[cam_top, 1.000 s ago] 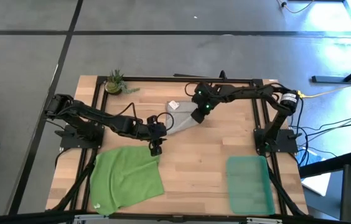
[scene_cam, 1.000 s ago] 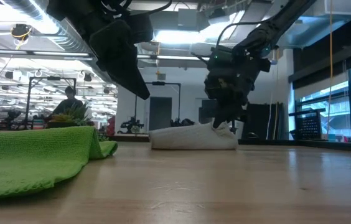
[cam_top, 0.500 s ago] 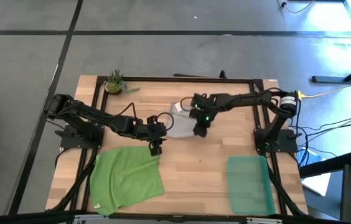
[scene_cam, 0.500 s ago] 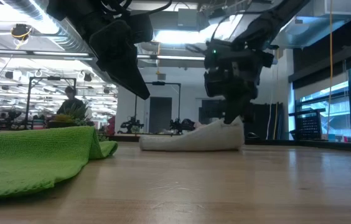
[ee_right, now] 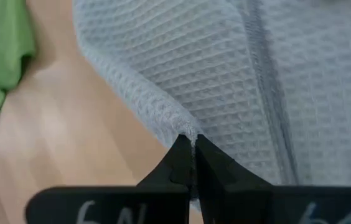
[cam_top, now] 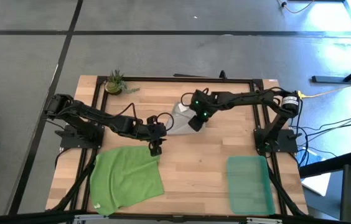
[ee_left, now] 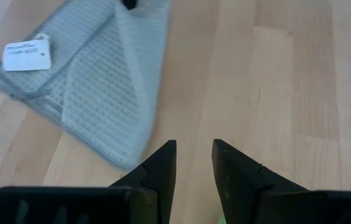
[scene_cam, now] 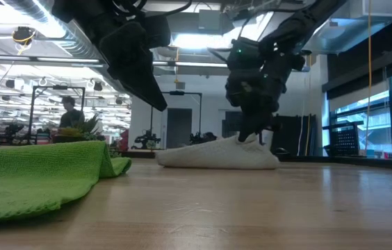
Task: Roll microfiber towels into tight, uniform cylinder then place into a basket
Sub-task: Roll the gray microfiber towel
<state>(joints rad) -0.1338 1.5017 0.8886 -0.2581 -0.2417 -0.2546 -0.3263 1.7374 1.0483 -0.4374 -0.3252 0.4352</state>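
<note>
Grey towel (ee_right: 225, 74) edge pinched, right end effector (ee_right: 192, 144)

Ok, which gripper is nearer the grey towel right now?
Right. The right gripper is on the grey towel, pinching a fold of it shut and lifting that edge. The left gripper hovers just off the towel's near corner, open, not touching it.

The grey towel (ee_right: 238, 81) is showing a matt waffle-weave cloth with a papery white tag (ee_left: 27, 55), the green towel (scene_cam: 36, 173) is looking coarser-knit, the surface (ee_left: 300, 93) is showing smooth pale wood, and the basket (cam_top: 250, 185) is looking like translucent plastic.
</note>
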